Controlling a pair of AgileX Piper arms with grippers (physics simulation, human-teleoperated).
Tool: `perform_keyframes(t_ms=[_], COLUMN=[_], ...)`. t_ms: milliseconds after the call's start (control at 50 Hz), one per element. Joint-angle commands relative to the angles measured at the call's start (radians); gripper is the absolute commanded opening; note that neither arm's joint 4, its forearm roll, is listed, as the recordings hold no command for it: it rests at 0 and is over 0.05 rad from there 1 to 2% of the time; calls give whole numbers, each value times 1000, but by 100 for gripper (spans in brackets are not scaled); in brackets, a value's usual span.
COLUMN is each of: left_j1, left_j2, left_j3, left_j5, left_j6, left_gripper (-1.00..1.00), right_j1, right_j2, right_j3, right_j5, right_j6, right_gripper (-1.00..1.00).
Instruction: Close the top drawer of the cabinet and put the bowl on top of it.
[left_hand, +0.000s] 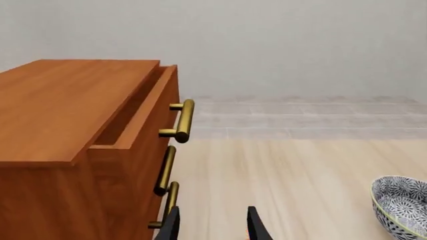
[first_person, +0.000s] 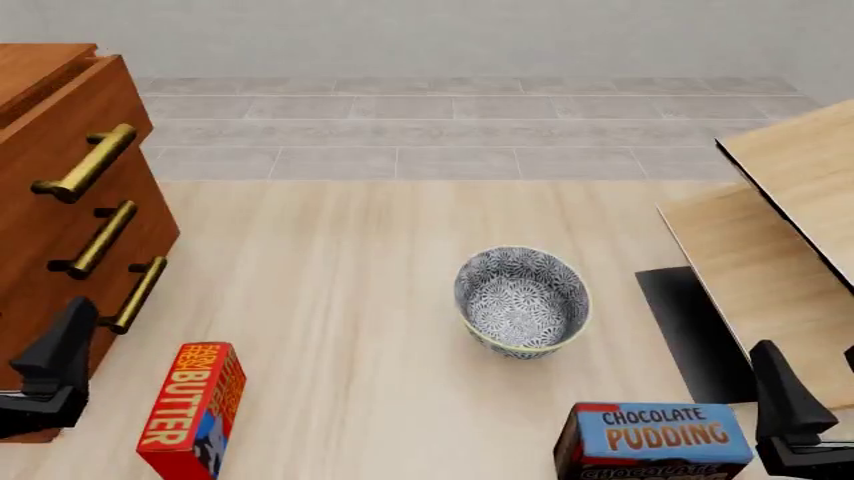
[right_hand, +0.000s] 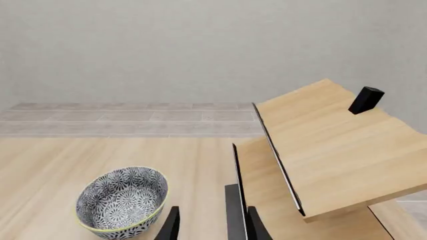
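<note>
I am watching the bowl (first_person: 522, 300) sitting upright on the tabletop (first_person: 360, 260), well to the right of the cabinet (first_person: 54, 200) and apart from everything else. The cabinet's top drawer (left_hand: 143, 107) is standing pulled out, its front and brass handle (left_hand: 182, 121) jutting forward of the two lower fronts, with a gap showing behind it. I am holding the left claw (left_hand: 212, 226) low in front of the cabinet's lower handles, fingers spread apart and gripping nothing. The right claw (right_hand: 212, 225) is hanging far to the right of the cabinet, beyond the bowl, also parted and empty, beside the pale wood furniture (right_hand: 333, 150). A butter box (first_person: 194, 405) is lying just right of the cabinet's base, and a pudding box (first_person: 654, 440) is lying farther right, past the bowl.
</note>
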Motion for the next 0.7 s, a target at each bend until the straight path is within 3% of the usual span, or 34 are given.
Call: perform_keyframes(t_ms=[20,280,700], left_j1=[15,27,53], left_j2=[134,180,279], left_j3=[-96,-163,-148], left_j5=[2,31,-50], left_j6=[-33,-78,-116], left_gripper=[100,100,100], right_j1=[0,0,0], right_j2=[-1,-1,-2], right_j3=[-1,-1,-1], right_j5=[2,2,2], right_j6=[0,0,0], right_gripper=[100,100,100])
